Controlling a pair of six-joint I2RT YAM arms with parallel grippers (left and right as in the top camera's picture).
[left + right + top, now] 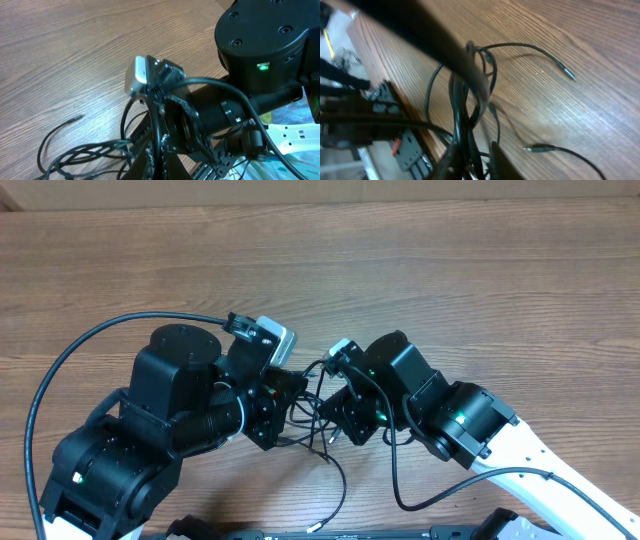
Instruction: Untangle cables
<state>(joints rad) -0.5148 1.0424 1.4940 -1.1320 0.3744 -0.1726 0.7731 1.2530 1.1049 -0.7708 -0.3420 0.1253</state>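
A wood-grain table (450, 270) fills the overhead view, with two black robot arms meeting just below its centre. The left arm (150, 420) reaches in from 8 o'clock and the right arm (450, 415) from 4 o'clock, a green light (461, 419) glowing on its body. A thick black lead (70, 355) arcs from the left arm out toward 9 o'clock. Between the two wrists lies the cables (318, 420), a dark knot of thin cords at about 6 o'clock from the table's middle. In its own wrist view the left gripper (160, 157) has its jaws closed tight, with a cord running up from between them and more loops spreading on the wood toward 8 o'clock. The right gripper (472, 162) stands with its jaws narrow around a bunch of cords; whether they pinch that bunch cannot be told. From the knot one cord trails toward 6 o'clock and ends in a silver tip (315, 527) at the table's near edge. In the right wrist view one loose end with a dark plug (567, 75) points toward 3 o'clock, and a silver-tipped plug (535, 148) lies on the wood at 5 o'clock.
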